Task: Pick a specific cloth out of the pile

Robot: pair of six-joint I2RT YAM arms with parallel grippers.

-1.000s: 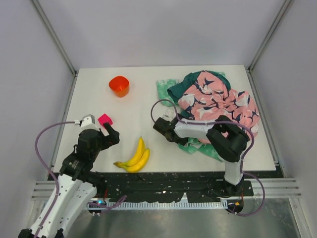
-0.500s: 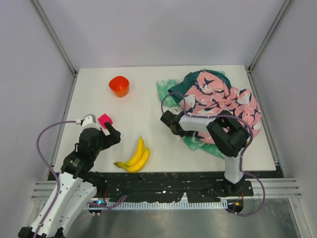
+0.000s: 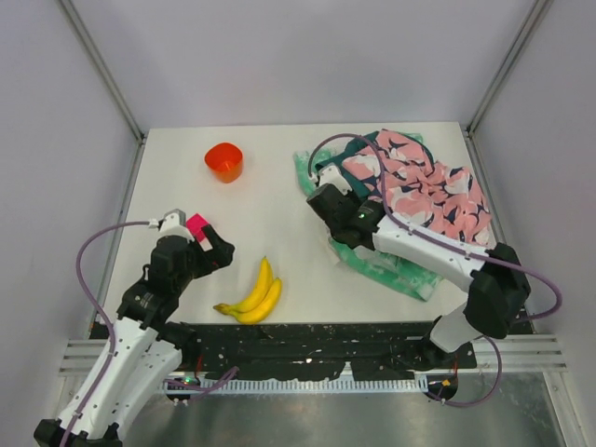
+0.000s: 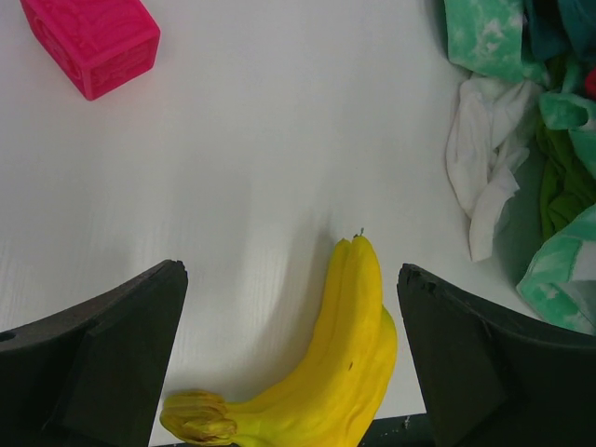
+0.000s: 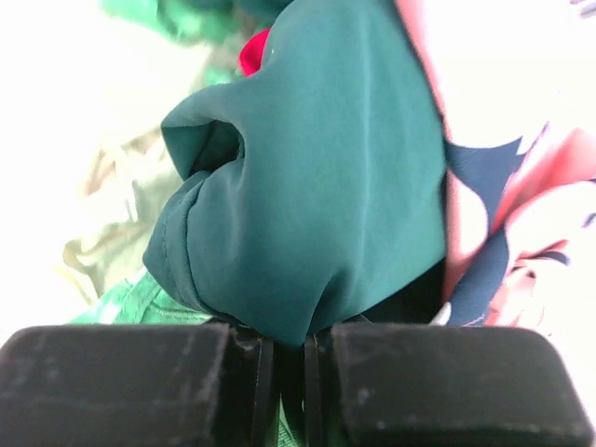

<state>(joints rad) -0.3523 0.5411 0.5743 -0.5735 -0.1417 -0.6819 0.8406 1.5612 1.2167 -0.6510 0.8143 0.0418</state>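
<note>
At the far right of the white table [image 3: 270,186], a heaped pile [image 3: 424,191] of mixed soft fabrics lies with the right arm stretched across its near-left edge. The right gripper [image 5: 289,343] has its black fingers pressed almost together, pinching a fold of smooth dark teal cloth [image 5: 317,177] that bunches up just above the pads. To the right of that fold sits pink fabric with navy and white print [image 5: 549,233]. A small red scrap [image 5: 253,51] peeks out at the far edge.

The plain lime-green cloth [image 4: 562,186] lies outside that grasp. The left wrist view shows it tucked low in the left side of the pile, between a crumpled white cloth [image 4: 480,158] and mint-green patterned fabric [image 4: 559,270], mostly covered. A green stitched edge at the lower left of the right wrist view, just beside the fingers, may be the same cloth, though glare makes that unsure.

Near the left side of the table, the left gripper [image 4: 291,279] hangs spread wide and empty above a pair of yellow bananas [image 4: 358,363]. A bright pink plastic block [image 4: 91,42] lies just beyond it to the far left. An orange-red round cup [image 3: 223,161] stands well apart toward the far edge.
</note>
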